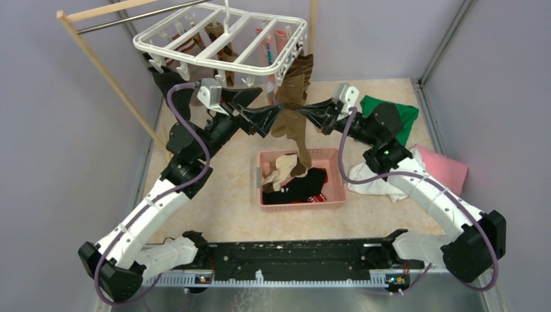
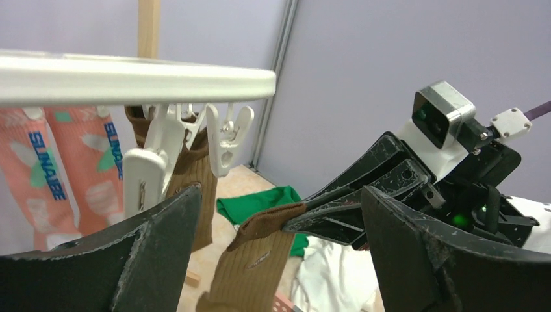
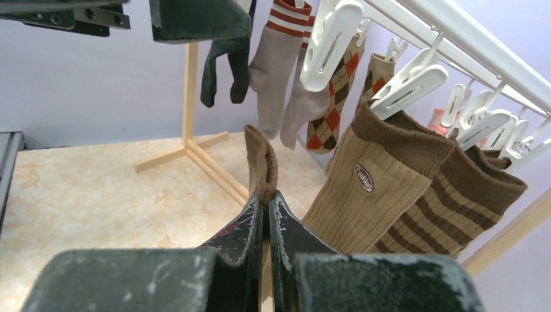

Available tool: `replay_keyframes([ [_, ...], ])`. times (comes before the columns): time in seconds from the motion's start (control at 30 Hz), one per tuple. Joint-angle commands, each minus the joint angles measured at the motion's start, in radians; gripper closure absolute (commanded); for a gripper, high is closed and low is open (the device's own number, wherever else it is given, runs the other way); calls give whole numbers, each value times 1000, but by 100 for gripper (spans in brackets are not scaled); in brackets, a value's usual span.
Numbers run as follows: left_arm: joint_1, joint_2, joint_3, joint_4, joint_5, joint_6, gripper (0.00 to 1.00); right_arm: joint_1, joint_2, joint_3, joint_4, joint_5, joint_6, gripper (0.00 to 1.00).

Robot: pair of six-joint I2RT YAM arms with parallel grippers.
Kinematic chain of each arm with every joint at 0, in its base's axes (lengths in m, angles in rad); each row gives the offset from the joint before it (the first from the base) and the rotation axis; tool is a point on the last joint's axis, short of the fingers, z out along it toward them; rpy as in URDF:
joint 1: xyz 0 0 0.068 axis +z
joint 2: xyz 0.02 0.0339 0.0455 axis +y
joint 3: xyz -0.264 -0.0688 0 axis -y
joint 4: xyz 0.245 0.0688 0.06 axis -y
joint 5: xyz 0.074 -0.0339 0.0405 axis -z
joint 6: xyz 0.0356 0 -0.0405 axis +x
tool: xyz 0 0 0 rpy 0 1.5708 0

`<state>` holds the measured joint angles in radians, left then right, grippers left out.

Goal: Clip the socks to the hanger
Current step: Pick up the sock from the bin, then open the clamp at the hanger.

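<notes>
The white grid hanger (image 1: 221,40) hangs at the back with several socks clipped under it: black (image 3: 224,71), beige (image 3: 276,58), argyle (image 3: 334,97), tan (image 3: 364,188) and striped (image 3: 455,214). My right gripper (image 1: 301,116) is shut on the dark cuff of a plain brown sock (image 1: 291,133), which hangs down toward the basket. The pinch shows in the right wrist view (image 3: 268,198). My left gripper (image 1: 273,121) is open, its jaws wide on either side of that cuff (image 2: 263,227) without touching it. An empty white clip (image 2: 227,140) hangs just above.
A pink basket (image 1: 338,190) on the table holds a beige sock (image 1: 279,170) and a black sock (image 1: 305,186). Green (image 1: 404,117), white (image 1: 373,183) and pink (image 1: 449,170) cloths lie at the right. A wooden rack (image 1: 104,71) stands at the back left.
</notes>
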<state>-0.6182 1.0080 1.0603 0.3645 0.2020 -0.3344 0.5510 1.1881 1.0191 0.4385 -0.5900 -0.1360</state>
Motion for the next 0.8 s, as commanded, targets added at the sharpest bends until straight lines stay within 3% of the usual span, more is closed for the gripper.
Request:
replay_keyframes([
  [0.0, -6, -32, 21, -48, -8, -104, 6, -17, -52, 7, -8, -49, 35, 100],
  [0.03, -6, -49, 9, -59, 0, -108, 13, -18, -57, 4, -21, -50, 52, 100],
  [0.07, -5, -69, -4, -70, 4, -114, 27, -20, -63, -1, -32, -47, 72, 100],
  [0.1, -6, -89, -20, -77, 10, -121, 36, -20, -68, -8, -40, -45, 88, 100],
  [0.17, -5, -118, -48, -65, 60, -128, 49, -20, -81, -28, -45, -53, 121, 100],
  [0.27, -5, -119, -80, -69, 112, -183, 80, -20, -89, -55, -18, -89, 192, 100],
  [0.33, -5, -97, -114, -24, 139, -234, 93, -19, -86, -73, 37, -129, 238, 100],
  [0.47, -10, -48, -175, 67, 132, -296, 100, 6, -74, -83, 100, -185, 301, 100],
  [0.77, -24, -16, -267, 166, -43, -331, 100, 111, -24, -88, 264, -250, 405, 100],
])
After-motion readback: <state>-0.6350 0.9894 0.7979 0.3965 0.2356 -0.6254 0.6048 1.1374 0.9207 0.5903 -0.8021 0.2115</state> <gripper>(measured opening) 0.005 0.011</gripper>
